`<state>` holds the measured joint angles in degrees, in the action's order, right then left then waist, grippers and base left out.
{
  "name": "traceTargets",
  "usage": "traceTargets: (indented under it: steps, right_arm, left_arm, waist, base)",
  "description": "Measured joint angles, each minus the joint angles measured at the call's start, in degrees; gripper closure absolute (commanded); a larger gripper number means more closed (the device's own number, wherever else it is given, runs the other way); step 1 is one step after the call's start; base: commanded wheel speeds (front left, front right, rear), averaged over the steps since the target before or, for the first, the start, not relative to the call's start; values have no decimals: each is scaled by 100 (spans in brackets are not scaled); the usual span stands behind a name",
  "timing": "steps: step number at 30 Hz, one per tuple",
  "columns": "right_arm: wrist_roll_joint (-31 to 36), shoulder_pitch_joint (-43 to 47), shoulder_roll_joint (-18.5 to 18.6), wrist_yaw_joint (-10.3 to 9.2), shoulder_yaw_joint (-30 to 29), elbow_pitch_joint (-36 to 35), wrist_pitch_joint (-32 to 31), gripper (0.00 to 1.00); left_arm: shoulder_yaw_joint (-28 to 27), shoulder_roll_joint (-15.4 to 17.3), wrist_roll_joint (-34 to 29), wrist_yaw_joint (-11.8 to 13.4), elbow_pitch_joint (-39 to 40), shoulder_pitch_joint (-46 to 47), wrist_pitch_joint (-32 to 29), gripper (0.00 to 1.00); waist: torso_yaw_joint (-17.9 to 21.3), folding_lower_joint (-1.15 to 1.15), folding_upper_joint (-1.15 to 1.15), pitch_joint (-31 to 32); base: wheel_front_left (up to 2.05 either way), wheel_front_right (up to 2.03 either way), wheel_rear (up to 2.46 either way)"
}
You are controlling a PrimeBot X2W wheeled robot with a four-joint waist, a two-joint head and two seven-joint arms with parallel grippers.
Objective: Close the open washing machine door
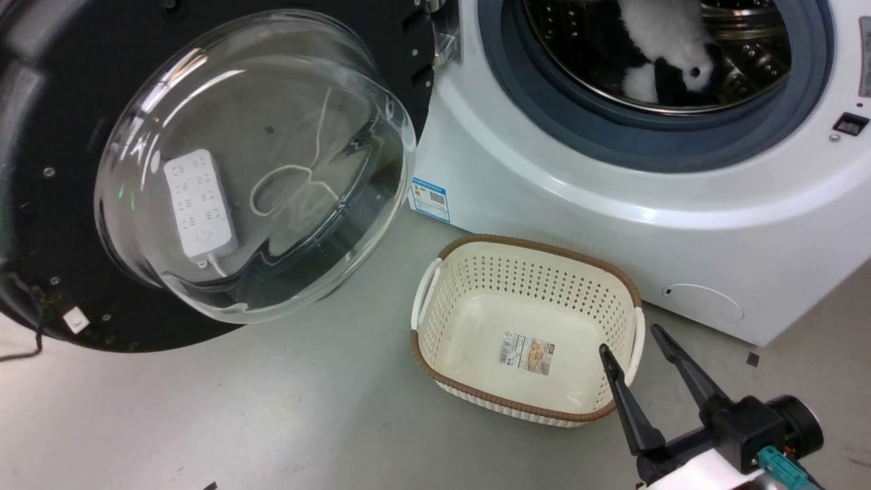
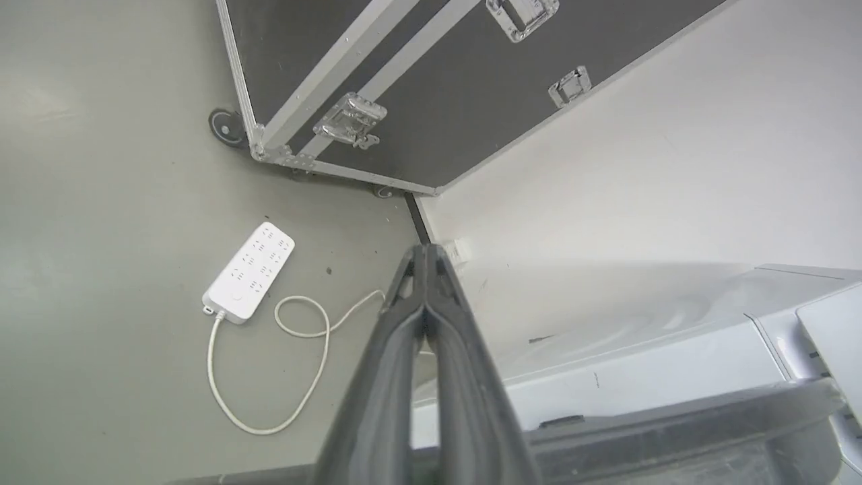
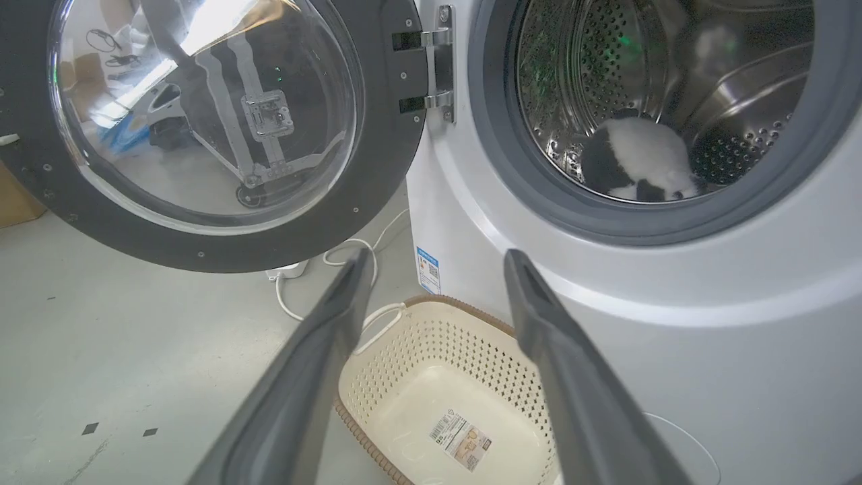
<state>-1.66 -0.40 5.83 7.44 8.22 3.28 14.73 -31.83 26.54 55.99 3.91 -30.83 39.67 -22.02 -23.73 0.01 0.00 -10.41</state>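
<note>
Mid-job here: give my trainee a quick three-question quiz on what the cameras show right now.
1. True or false: the large round black-rimmed glass washing machine door is shut.
2. What lies inside the steel drum? A) a towel B) a black-and-white plush toy C) nothing
3. Fill in: the right gripper, with two long dark fingers, is open near the cream perforated plastic ____.
Key: 1 false; 2 B; 3 basket.

Nothing is legible. Beyond the right gripper (image 1: pixel 630 339), a blue-edged QR sticker (image 1: pixel 430 199) marks the white washing machine (image 1: pixel 612 224); a barcode label (image 1: pixel 527 354) lies in the cream plastic basket (image 1: pixel 517 286)
</note>
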Motion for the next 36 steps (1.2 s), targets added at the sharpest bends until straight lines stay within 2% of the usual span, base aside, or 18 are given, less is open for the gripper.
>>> traceTargets:
  steps: [4,8,16,21,28,33,36]
  right_arm:
    - [-44,-20,13,0,10,27,0,0]
    - [-49,-19,16,0,-22,57,0,0]
    - [-123,-12,-35,0,-87,151,0,0]
    - [-146,-3,-113,0,-186,177,0,0]
    - [-143,32,-163,0,-591,162,0,0]
    - [-127,127,-153,0,-877,145,1,0]
    - [-86,166,-135,0,-923,143,1,0]
  left_arm:
    - [2,3,285,-7,-237,9,-568,100]
    - [-7,-10,578,-134,-265,-9,-1102,100]
    - [-59,-235,1232,-470,258,-517,-2134,100]
    - [-63,-639,1667,-516,865,-1093,-2766,100]
    - [146,-1430,2100,-379,2057,-2165,-3557,100]
    - [457,-2184,2515,-80,3028,-2885,-3874,100]
    - [775,-2345,2864,52,3445,-3354,-3862,100]
  waist:
    - [43,0,0,-6]
    - [45,-1,0,50]
    - [0,-1,0,315]
    - [6,-1,0,533]
    - [137,-2,0,784]
    - [305,-2,0,904]
    - [459,-1,0,929]
  base:
    - [0,0,0]
    - [0,0,0]
    - [0,0,0]
    - [0,0,0]
    - [0,0,0]
    - [0,0,0]
    - [0,0,0]
